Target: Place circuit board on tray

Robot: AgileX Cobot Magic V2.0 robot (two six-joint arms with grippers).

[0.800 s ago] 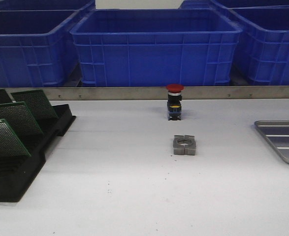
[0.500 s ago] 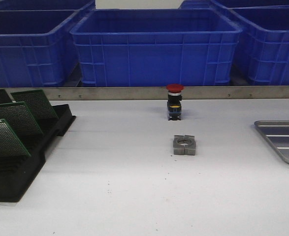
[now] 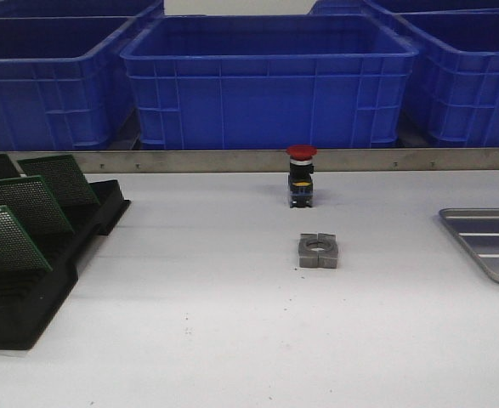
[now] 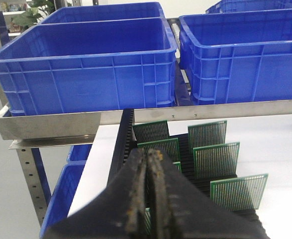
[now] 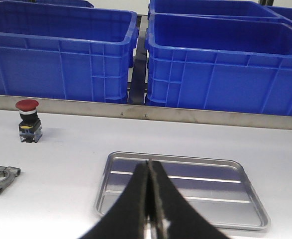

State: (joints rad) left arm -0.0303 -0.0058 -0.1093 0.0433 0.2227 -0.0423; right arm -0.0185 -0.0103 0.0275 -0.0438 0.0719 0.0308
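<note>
no brand, label or writing can be read on anything here. the left gripper [image 4: 148, 199] has its fingers pressed together with nothing between them, hanging above the black slotted rack [image 4: 123, 134] without touching it. the right gripper [image 5: 149, 199] likewise has its fingers closed on each other and empty, above the near rim of the tray [image 5: 255, 196].

the green circuit boards [image 3: 28, 204] stand tilted in the rack's slots at the left side of the bench [image 3: 215, 323]; several show in the left wrist view, upright in separate rows. the grey tray lies flat at the right edge of the bench in the front view, its ribbed floor bare, well apart from the rack.

between them, a red-capped push button [image 3: 301, 176] stands upright near the back rail, and a grey metal clamp block [image 3: 319, 251] lies just in front of it. blue plastic bins [image 3: 270, 81] sit behind the bench.
</note>
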